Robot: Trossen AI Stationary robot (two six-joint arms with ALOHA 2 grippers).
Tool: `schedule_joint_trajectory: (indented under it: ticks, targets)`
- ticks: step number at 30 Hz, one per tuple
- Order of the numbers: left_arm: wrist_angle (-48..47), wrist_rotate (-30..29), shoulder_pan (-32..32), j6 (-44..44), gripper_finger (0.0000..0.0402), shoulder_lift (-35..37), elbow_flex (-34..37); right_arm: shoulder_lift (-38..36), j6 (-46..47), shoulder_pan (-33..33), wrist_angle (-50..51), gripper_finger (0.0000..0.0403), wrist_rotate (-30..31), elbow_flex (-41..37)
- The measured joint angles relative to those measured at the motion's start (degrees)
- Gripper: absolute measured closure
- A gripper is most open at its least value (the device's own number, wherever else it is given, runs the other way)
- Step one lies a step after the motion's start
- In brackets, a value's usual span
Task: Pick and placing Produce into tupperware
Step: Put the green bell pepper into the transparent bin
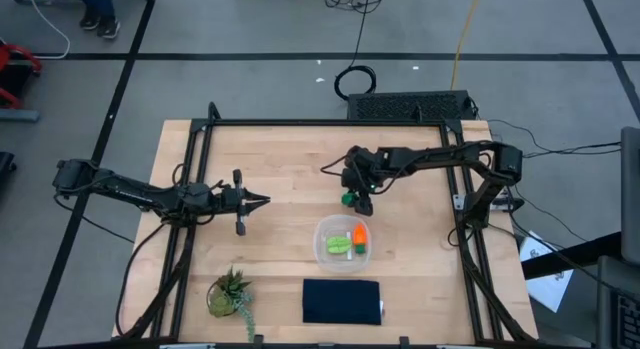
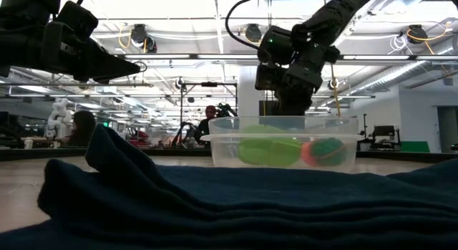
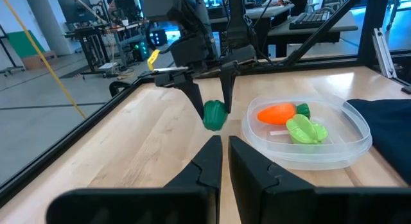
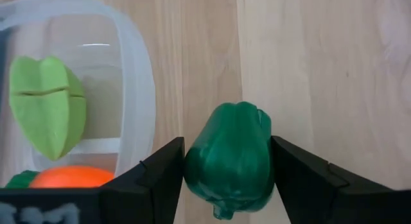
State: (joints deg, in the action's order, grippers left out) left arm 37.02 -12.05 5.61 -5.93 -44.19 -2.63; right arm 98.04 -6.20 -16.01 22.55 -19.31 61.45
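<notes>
The clear tupperware (image 1: 343, 242) stands on the wooden table right of centre. It holds the orange carrot (image 1: 359, 234) and the light green leafy piece (image 1: 338, 245); both also show in the left wrist view, the carrot (image 3: 277, 113) and the leafy piece (image 3: 307, 129). My right gripper (image 1: 354, 197) is just beyond the tupperware's far side, shut on the small dark green round piece (image 4: 231, 156). My left gripper (image 1: 262, 199) is shut and empty, held above the table left of centre, pointing toward the right gripper. My right gripper pinches the dark green piece's two opposite sides (image 4: 192, 163) between its two fingers (image 3: 194, 95). The fingers come from above, pointing down. The piece reaches below the fingertips, beside the tupperware's far rim. Whether its underside touches the table I cannot tell.
A spiky green potted plant (image 1: 230, 292) stands near the front left. A dark navy cloth (image 1: 342, 301) lies at the front edge and fills the low view's foreground (image 2: 215, 200). A black frame (image 1: 300, 122) borders the table. People sit in the room behind.
</notes>
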Motion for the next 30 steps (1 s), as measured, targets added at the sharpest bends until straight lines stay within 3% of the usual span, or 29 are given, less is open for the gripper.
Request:
schedule_joint_trajectory:
  ticks: [7,23,30]
  targets:
    - [0.00,0.00,0.00,0.00,0.0371,0.01,0.00,-0.83,-0.90,0.00,1.44,0.0197,0.00,2.36]
    - [0.04,-0.02,0.00,0.02,0.0371,-0.01,0.00,-11.99,-1.15,-0.15,4.73,0.0197,3.03,2.47]
    - [0.06,-0.02,0.00,0.16,0.0371,-0.01,0.00,-13.35,-0.52,-0.08,6.36,0.0197,3.04,2.47]
